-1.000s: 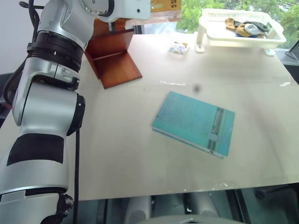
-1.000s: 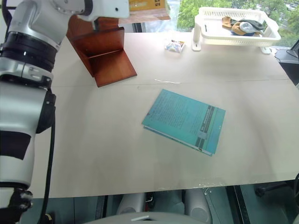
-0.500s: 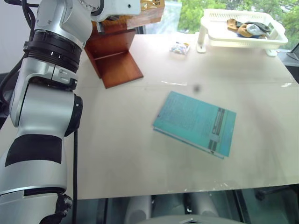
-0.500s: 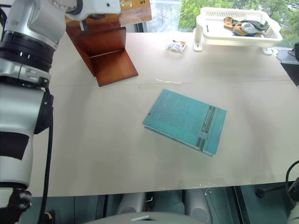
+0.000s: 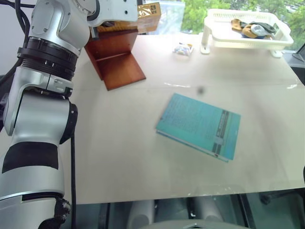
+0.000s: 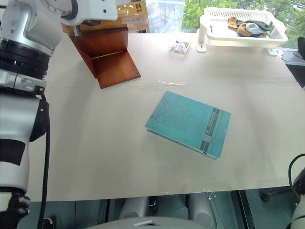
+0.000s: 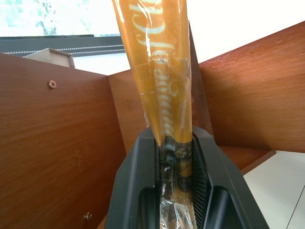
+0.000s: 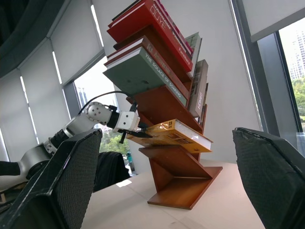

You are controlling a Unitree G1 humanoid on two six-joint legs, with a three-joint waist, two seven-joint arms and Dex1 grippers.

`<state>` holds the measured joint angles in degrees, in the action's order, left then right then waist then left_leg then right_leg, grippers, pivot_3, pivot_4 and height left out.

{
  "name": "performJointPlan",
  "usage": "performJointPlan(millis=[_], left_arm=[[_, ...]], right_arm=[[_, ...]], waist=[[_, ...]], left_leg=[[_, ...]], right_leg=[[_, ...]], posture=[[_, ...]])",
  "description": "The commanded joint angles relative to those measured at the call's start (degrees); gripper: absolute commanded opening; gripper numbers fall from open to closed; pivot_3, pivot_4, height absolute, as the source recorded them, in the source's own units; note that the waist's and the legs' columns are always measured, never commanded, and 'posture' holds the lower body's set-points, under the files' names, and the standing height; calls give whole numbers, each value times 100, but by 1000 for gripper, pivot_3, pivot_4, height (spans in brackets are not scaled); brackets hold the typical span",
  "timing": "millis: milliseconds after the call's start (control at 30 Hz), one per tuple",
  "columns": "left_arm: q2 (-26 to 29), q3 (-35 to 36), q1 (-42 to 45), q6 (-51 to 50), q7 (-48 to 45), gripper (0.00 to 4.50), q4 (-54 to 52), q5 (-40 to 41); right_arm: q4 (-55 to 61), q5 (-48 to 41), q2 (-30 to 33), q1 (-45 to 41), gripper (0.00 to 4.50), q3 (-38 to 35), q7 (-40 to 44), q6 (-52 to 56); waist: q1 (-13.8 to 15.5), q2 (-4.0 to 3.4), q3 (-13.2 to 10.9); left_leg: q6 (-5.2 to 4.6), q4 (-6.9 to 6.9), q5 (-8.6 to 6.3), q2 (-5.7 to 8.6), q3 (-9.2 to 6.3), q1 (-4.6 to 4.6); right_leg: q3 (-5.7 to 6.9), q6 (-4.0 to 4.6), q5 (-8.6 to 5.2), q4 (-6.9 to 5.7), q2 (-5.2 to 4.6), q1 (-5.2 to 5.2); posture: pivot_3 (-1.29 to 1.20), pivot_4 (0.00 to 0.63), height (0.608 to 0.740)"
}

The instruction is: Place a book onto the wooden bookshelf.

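Book [image 7: 164, 90] clamped spine-out in left hand [image 7: 177, 191], now further left than a second ago, entering wooden bookshelf [image 5: 116, 59] compartment; probably not yet resting. Right hand [image 8: 167, 191] spread wide, empty. Teal book [image 5: 199, 125] flat mid-bench [image 5: 119, 157]; white tray [image 5: 248, 31] by window.

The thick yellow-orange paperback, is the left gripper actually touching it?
Touching. The left wrist view shows the left gripper with both black fingers pressed against the book's lettered spine.

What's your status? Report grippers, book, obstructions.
Left gripper shut on the book, at the wooden bookshelf. Right gripper open. Path clear.
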<state>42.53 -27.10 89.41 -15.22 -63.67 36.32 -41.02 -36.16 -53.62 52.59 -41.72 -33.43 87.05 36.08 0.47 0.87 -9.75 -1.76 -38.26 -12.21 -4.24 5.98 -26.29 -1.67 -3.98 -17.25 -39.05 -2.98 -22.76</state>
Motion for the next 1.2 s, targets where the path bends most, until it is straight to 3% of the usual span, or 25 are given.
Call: performJointPlan(millis=[33,733,1033,1200], left_arm=[[160,181,-72,-266,-141,376,-501,-55],[244,102,-165,-459,-358,376,-931,-132],[242,162,-227,-468,-472,4444,-938,-56],[266,178,-296,-479,-557,4444,-1001,-33]], right_arm=[[-91,68,220,-260,4500,82,420,21],[-267,167,126,-425,4500,236,527,-109],[-168,109,65,-408,4500,175,432,-86],[-127,103,29,-396,4500,162,378,-99]], waist=[[-16,-1,0],[-55,-1,0],[-59,-2,1],[-65,-2,1]], left_leg=[[0,0,0,0,-1,0],[0,-1,0,-1,0,0],[0,-4,0,-1,0,1],[0,-5,0,-1,-1,1]], right_leg=[[0,0,0,-1,0,0],[0,0,0,-3,0,-1],[1,0,0,-8,0,-1],[0,0,0,-12,0,-1]], posture=[[0,150,740],[0,150,740],[0,150,740],[0,150,740]])
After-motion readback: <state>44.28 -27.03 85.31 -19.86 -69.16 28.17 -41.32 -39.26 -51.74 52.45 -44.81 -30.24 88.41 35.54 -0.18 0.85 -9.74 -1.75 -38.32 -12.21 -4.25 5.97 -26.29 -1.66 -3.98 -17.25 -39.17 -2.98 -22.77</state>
